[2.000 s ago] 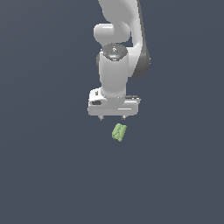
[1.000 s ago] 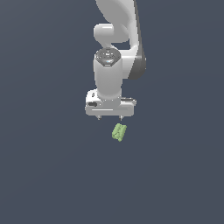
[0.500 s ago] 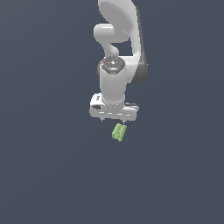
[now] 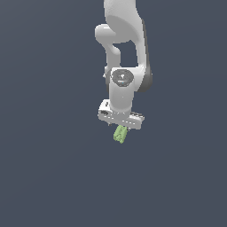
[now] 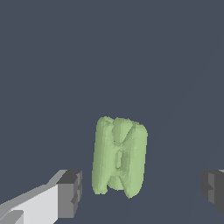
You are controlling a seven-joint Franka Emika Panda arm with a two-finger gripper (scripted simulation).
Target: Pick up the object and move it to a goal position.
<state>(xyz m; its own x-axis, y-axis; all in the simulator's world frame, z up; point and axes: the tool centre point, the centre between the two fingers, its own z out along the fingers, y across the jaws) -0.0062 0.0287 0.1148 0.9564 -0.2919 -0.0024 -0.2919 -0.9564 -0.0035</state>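
The object (image 4: 120, 134) is a small light-green, lumpy, ridged block lying on the dark grey floor. My white gripper (image 4: 119, 125) hangs directly over it, its hand covering the block's far end in the exterior view. In the wrist view the object (image 5: 119, 155) lies between the two dark fingertips (image 5: 70, 194), with clear gaps on both sides. The gripper (image 5: 142, 189) is open and touches nothing.
A plain dark grey floor (image 4: 53, 168) surrounds the block on all sides. No other objects or edges show in either view.
The arm has swung toward the exterior view's right and come down, rotating the hand, so the gripper now sits just over the block. The block has not moved.
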